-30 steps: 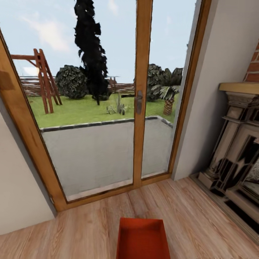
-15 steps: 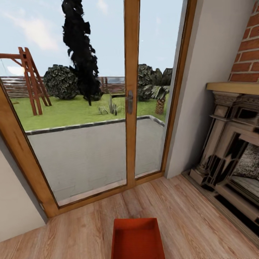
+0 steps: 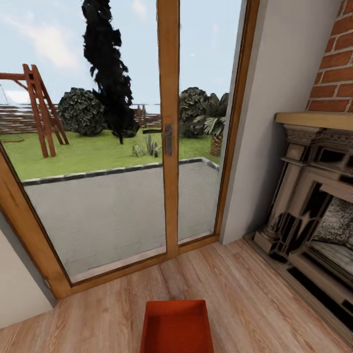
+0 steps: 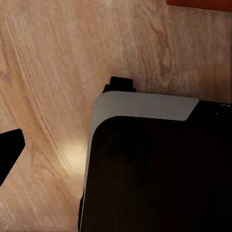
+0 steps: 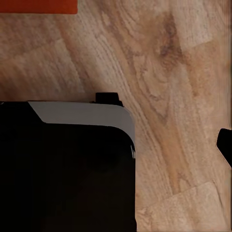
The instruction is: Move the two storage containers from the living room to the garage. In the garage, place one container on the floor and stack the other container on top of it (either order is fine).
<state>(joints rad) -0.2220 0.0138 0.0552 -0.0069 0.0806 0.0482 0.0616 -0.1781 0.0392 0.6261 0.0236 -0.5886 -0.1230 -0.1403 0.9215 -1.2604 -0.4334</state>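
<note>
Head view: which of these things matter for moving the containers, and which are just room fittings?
For the job:
- one orange-red storage container, open top, low and centred
- wood plank floor of the living room

Not part of it:
- glass patio door with its handle
- brick fireplace
- garden outside: swing frame, dark tree

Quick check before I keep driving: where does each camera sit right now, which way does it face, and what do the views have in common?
Head view: on the robot's head, facing forward and down at the glass patio door, fireplace at right, an orange-red storage container low in the middle; no arms visible.
Left wrist view: on the left arm, facing down at the wood plank floor and the robot's dark, white-edged base.
Right wrist view: on the right arm, facing down at plank floor and base.
Shared: all show plank floor; both wrist views catch an orange-red edge.
</note>
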